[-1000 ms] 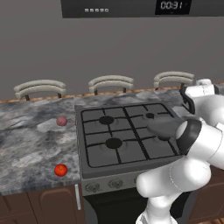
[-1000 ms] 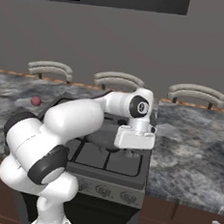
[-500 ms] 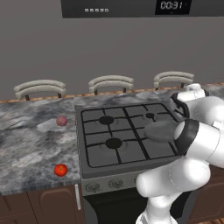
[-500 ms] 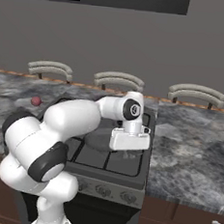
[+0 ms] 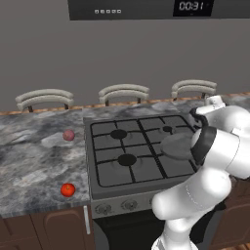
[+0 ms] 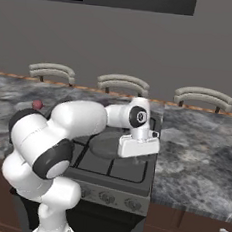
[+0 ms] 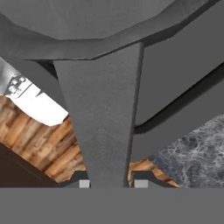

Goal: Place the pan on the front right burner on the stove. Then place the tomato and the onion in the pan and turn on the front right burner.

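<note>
The dark grey pan (image 5: 177, 145) lies over the front right part of the stove (image 5: 110, 168), covering the front right burner. Whether it rests on the grate I cannot tell. My gripper (image 7: 112, 183) is shut on the pan's straight handle (image 7: 103, 122), and the pan (image 7: 87, 17) spreads beyond it. From the right, the white hand (image 6: 137, 146) sits at the right rim of the pan (image 6: 105, 144). The red tomato (image 5: 68, 189) lies on the counter left of the stove near the front edge. The pinkish onion (image 5: 69, 135) lies farther back.
Three burners show on the black grates: back left (image 5: 118, 134), front left (image 5: 127, 159), back right (image 5: 167, 129). Knobs (image 5: 122, 205) line the stove front. Marble counter (image 6: 199, 156) runs to the right of the stove. Chair backs (image 5: 124, 92) stand behind.
The arm has carried the pan a little leftward over the stove and lowered it slightly. The tomato and the onion have not moved.
</note>
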Motion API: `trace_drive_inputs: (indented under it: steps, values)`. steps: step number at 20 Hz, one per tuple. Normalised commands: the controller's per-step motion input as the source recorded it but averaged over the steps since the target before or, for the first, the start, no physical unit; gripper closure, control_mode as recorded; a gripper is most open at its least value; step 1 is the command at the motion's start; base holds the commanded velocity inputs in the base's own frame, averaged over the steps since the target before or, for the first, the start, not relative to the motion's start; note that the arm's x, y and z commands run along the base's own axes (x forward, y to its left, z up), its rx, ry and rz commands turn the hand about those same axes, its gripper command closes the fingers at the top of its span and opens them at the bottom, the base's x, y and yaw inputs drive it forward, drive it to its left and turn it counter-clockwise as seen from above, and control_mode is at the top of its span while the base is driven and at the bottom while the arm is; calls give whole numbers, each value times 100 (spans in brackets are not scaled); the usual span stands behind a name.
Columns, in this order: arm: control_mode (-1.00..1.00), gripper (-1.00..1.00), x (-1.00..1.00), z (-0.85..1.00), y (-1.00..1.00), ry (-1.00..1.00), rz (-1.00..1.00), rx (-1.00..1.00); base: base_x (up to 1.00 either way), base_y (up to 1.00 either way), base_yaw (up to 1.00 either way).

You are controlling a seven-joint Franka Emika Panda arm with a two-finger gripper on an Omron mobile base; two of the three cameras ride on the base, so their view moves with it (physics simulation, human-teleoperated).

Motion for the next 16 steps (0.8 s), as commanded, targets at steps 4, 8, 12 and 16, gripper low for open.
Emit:
trace_drive_inputs:
  steps: [4,8,12,16]
  values:
    - [-100,100,43,-39,4,0,0,-3,0,0,0]
    - [-100,100,35,-40,3,0,0,-1,0,0,0]
    - [-100,100,12,-24,1,1,0,0,0,0,0]
    - [-100,100,0,0,0,0,0,0,0,0,0]
